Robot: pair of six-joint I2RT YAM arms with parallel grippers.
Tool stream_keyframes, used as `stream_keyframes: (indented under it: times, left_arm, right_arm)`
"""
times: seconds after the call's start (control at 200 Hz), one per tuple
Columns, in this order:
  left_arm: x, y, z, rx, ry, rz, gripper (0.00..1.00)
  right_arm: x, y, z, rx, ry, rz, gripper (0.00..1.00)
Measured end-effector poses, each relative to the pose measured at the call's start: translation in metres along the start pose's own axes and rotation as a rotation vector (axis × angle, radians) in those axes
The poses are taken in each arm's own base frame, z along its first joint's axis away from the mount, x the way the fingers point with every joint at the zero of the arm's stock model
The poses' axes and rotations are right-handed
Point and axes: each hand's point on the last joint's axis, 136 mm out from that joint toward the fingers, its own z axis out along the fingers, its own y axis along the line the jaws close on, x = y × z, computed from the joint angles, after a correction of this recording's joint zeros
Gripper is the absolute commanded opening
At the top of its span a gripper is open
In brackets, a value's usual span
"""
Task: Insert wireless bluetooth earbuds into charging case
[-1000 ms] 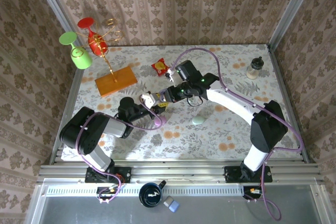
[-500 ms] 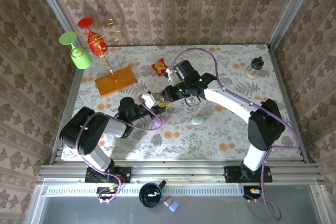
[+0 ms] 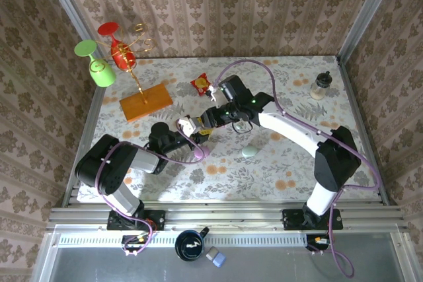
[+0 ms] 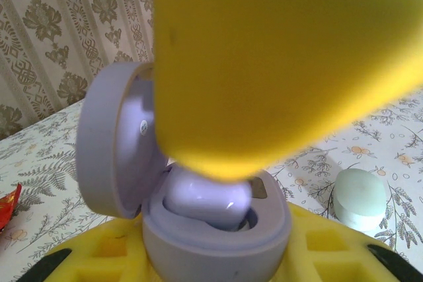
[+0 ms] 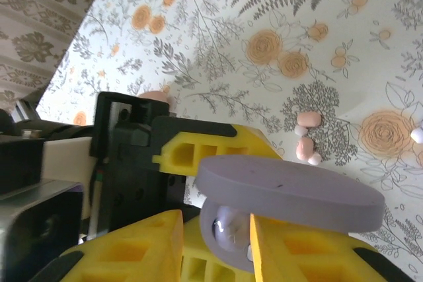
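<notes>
Left gripper (image 4: 215,261) is clamped on the open lilac charging case (image 4: 215,246), lower centre of frame. The lilac earbud (image 4: 206,199) sits in its well. Right gripper (image 5: 218,232) fingers stand slightly apart around it; can't tell if they're gripping. The bud looks light, glossy and slippery, so pinch gently across the body.

Overhead, two arms meet over a floral surface (image 3: 291,163): the left claw (image 3: 192,132) holds a small pale case (image 3: 186,124), the right claw (image 3: 205,125) just beside it.
</notes>
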Motion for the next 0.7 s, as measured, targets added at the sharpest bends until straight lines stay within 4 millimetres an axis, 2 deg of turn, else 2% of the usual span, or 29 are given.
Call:
stream_keyframes:
  times: [0.19, 0.27, 0.38, 0.48, 0.7]
  left_arm:
    - [0.000, 0.008, -0.004, -0.024, 0.001, -0.003, 0.26]
    - [-0.001, 0.012, -0.010, -0.042, -0.001, -0.007, 0.26]
    - [-0.001, 0.017, -0.016, -0.062, -0.002, -0.013, 0.26]
    - [-0.003, 0.023, -0.022, -0.086, -0.007, -0.018, 0.26]
    - [-0.011, 0.036, -0.038, -0.141, -0.025, -0.020, 0.26]
  right_arm:
    - [-0.004, -0.005, -0.024, 0.001, -0.084, -0.001, 0.37]
    - [-0.006, -0.022, -0.034, 0.023, -0.128, 0.038, 0.38]
    - [-0.010, -0.056, -0.037, 0.096, -0.167, 0.110, 0.39]
    - [-0.010, -0.083, -0.026, 0.146, -0.161, 0.157, 0.41]
    - [0.001, -0.124, 0.032, 0.174, -0.036, 0.231, 0.41]
